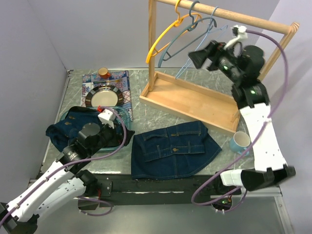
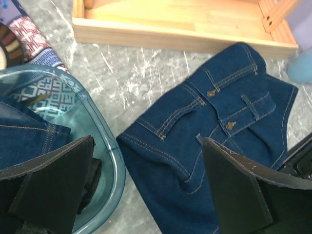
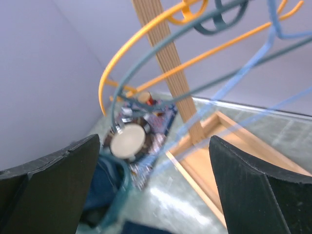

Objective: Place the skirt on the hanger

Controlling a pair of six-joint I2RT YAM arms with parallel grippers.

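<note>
A dark blue denim skirt [image 1: 170, 148] lies flat on the marble table, waistband toward the rack; the left wrist view shows its pockets and buttons [image 2: 214, 126]. Three hangers hang from the wooden rail: yellow [image 1: 163, 39], teal [image 1: 187, 34] and light blue [image 1: 195, 61]. My left gripper [image 1: 108, 116] hovers open over the teal basin's edge, just left of the skirt, with nothing between its fingers [image 2: 53, 180]. My right gripper [image 1: 199, 57] is raised beside the light blue hanger [image 3: 234, 78], open and empty, with the yellow [image 3: 146, 34] and teal [image 3: 146, 63] hangers just ahead of it.
A teal basin [image 1: 126, 117] holds another denim garment [image 1: 68, 127]. Behind it a plate [image 1: 103, 97] and a red cup [image 1: 103, 72] sit on a patterned mat. The rack's wooden base tray [image 1: 190, 100] is at the back, with a light blue mug [image 1: 240, 142] at the right.
</note>
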